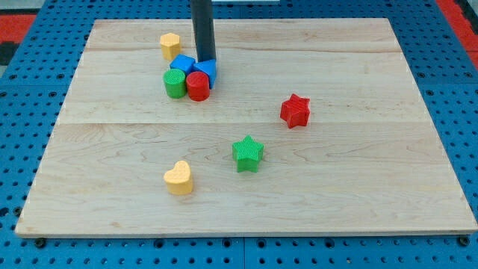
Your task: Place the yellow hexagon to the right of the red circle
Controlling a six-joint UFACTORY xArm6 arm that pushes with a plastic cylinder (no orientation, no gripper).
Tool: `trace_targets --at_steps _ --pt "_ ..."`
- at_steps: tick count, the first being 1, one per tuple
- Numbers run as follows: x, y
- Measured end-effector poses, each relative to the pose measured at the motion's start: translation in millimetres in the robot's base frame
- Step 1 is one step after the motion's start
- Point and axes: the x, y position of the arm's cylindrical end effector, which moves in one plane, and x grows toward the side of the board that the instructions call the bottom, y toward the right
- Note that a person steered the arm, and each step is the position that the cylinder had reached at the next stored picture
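Observation:
The yellow hexagon [170, 45] sits near the view's top left of the wooden board [358, 172]. The red circle [198, 86] stands in a tight cluster with a green circle [175, 84] on its left and two blue blocks behind it, one [182, 63] to the left and one [206, 70] to the right. My tip [205, 60] comes down from the view's top and ends just behind the right blue block, right of the yellow hexagon and above the red circle.
A red star [296, 110] lies right of centre. A green star [248, 153] lies near the middle. A yellow heart [179, 178] lies toward the view's bottom left. A blue pegboard [455, 75] surrounds the board.

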Motion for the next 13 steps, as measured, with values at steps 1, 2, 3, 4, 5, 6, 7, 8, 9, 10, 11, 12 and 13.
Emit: trace_targets --at_steps 1,2,3,4,5,6,7,8,9,10,11,12,13 --pt "-36.2 -10.3" --pt "-51.2 -82.9" --pt "-11.4 -108.5" --pt "1.8 -67.2" --pt "14.6 -57.8" --pt "5.9 -69.2" --pt "-53.0 -77.9" --pt "-75.1 -162.6" --pt "-53.5 -210.6" --pt "-5.0 -191.8" --pt "6.0 -176.1" --pt "2.5 -157.4" --pt "-4.3 -109.2"
